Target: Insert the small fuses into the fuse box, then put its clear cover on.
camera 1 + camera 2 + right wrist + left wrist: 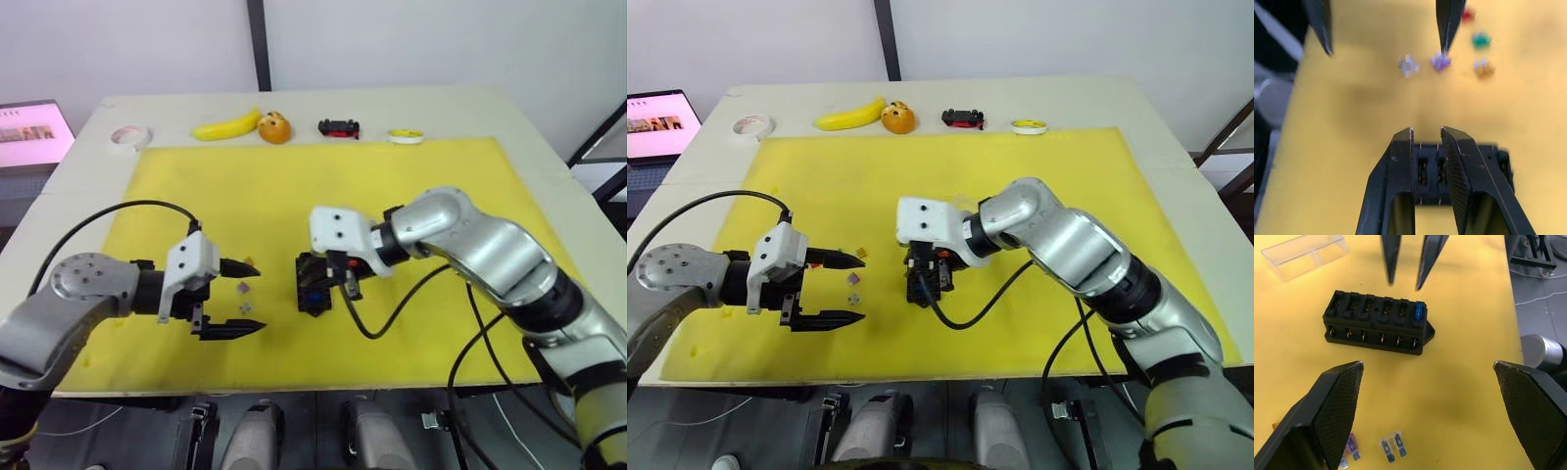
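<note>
While the fuse box [1377, 323] lies on the yellow mat [294, 176] with one blue fuse [1419, 311] seated in an end slot, the right gripper [1426, 133] hangs just above the box, its two fingers close together with a narrow gap and nothing between them. On the box's other side the left gripper [240, 297] hovers over the mat with its fingers spread wide apart and empty, the loose purple fuse [1352, 446] and pale clear fuse [1392, 447] lying between it and the box. Beyond the box from that gripper, the clear cover [1303, 253] rests on the mat, near the box but apart from it.
</note>
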You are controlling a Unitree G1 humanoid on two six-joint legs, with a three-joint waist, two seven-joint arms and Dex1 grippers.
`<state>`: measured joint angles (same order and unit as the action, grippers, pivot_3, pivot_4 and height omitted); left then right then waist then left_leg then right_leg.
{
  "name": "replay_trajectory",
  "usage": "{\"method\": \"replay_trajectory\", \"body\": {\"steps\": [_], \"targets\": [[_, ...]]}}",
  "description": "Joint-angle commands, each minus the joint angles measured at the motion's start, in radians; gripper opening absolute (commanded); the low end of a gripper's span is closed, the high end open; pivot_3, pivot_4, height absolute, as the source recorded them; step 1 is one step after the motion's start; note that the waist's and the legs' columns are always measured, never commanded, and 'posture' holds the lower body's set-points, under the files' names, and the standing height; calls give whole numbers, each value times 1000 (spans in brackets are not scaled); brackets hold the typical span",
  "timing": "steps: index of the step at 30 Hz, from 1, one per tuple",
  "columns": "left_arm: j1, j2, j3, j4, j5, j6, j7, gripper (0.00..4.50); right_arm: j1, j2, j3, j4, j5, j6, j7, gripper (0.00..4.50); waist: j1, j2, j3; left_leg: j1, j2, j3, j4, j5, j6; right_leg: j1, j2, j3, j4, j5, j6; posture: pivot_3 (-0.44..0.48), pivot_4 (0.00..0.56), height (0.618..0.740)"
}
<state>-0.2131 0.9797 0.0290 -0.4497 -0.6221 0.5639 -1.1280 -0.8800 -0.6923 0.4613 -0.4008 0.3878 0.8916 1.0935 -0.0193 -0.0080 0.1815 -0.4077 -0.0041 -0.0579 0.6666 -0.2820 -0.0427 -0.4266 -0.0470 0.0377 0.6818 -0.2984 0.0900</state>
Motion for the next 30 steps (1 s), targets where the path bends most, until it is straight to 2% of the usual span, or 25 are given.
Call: {"method": "replay_trajectory", "body": {"steps": [1,4,5,11,30], "targets": [[-21,11,44,-4,-6,5,2,4500,38,21,-117,-30,71,-31,1,969,-2,0,0,0,0,0,0,0,0,0,0,0,0,0,0,0,150,740],[-33,8,40,3,-5,12,8,4500,110,28,-98,-48,38,-84,-26,361,-1,0,0,0,1,0,0,0,0,0,1,0,0,0,0,0,150,740],[-37,7,38,3,-6,15,9,4500,132,34,-95,-49,37,-91,-35,18,0,0,0,0,1,0,0,0,0,0,1,0,0,0,0,0,150,740],[-49,3,33,3,-10,23,5,4500,223,55,-87,-31,6,-162,-59,18,0,0,0,0,0,0,0,0,0,0,0,0,0,0,0,0,150,740],[-34,-1,21,-17,-13,22,-45,4500,313,63,-35,81,-101,-265,-58,18,0,0,0,0,0,0,0,0,0,0,1,0,0,0,0,0,150,740]]}}
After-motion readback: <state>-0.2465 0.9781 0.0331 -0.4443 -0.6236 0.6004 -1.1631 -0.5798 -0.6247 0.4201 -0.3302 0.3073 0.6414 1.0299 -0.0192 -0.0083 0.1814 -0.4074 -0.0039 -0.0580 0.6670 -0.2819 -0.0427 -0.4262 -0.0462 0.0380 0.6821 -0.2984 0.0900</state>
